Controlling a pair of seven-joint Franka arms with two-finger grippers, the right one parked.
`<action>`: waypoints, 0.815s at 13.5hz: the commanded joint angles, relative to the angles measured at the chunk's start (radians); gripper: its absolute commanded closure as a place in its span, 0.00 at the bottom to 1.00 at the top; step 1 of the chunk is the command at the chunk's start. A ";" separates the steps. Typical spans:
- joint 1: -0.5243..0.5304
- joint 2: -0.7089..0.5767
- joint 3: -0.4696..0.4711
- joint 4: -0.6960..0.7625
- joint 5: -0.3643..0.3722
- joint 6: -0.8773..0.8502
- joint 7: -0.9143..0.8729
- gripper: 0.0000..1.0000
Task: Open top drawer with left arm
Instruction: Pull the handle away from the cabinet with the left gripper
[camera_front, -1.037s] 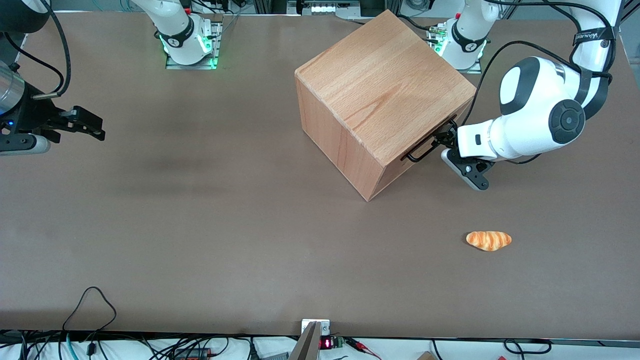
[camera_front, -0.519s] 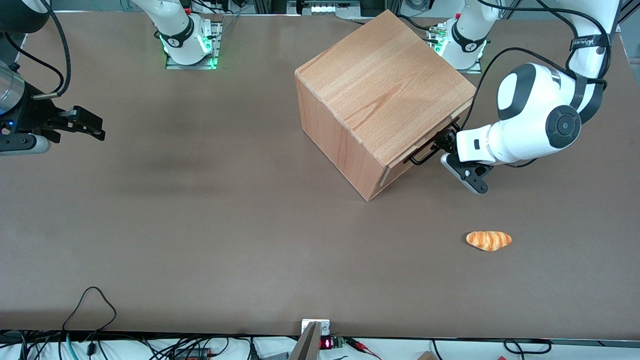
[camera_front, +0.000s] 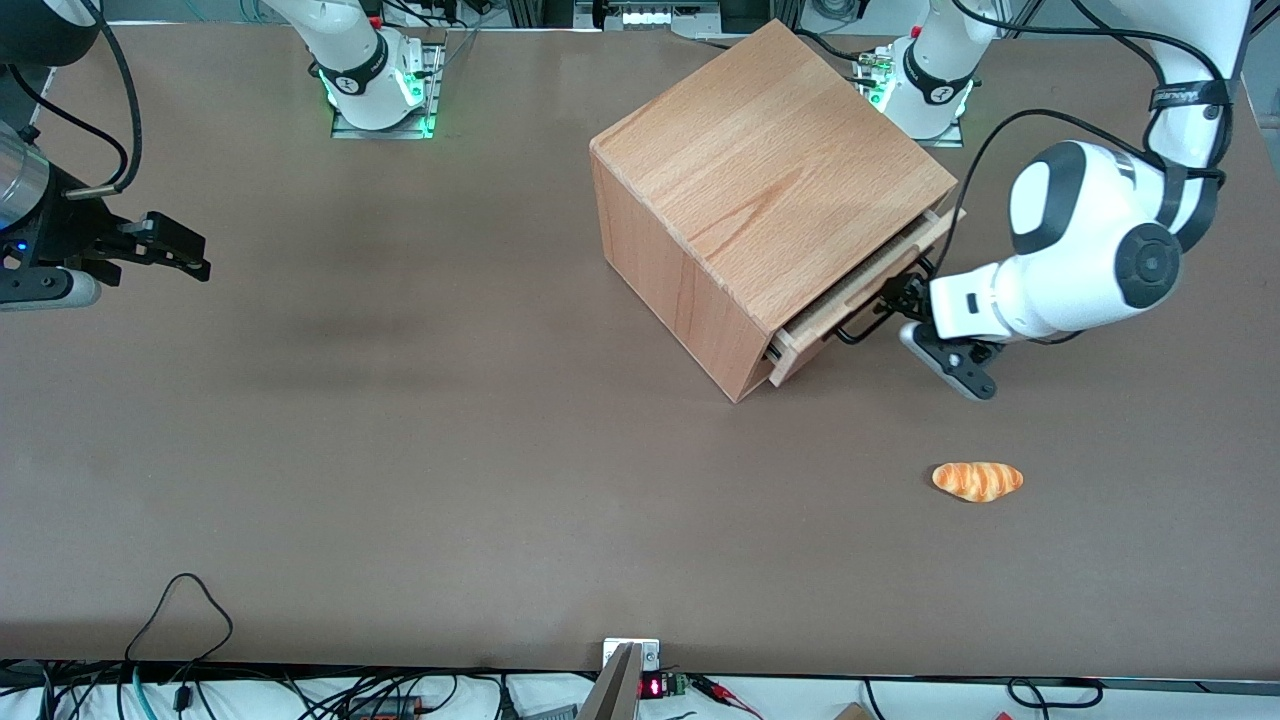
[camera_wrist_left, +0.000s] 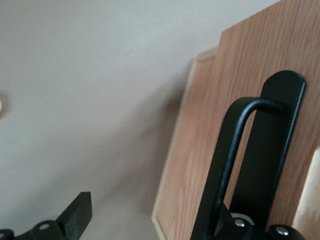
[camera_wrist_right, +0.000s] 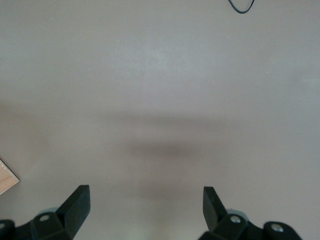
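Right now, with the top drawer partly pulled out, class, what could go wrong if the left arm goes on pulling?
1. The gripper is hooked on the thin black wire handle with fingers open, one finger inside the bar; it could slip off.
2. The top drawer is only slightly out of the wooden cube; a skewed pull might jam it or drag the cube.
3. The bread roll lies nearby, nearer the front camera.

cube (camera_front: 760, 170): light beech wood with grain | drawer (camera_front: 860, 290): same pale wood | handle (camera_wrist_left: 235, 165): black | left arm (camera_front: 1090, 250): glossy white, black caps | gripper (camera_front: 893, 298): black | table (camera_front: 400, 450): brown | bread (camera_front: 977, 480): orange with pale stripes
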 joint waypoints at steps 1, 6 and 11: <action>0.013 0.017 0.055 -0.003 0.003 0.036 0.028 0.00; 0.017 0.026 0.116 0.005 0.004 0.114 0.052 0.00; 0.022 0.036 0.168 0.009 -0.002 0.175 0.114 0.00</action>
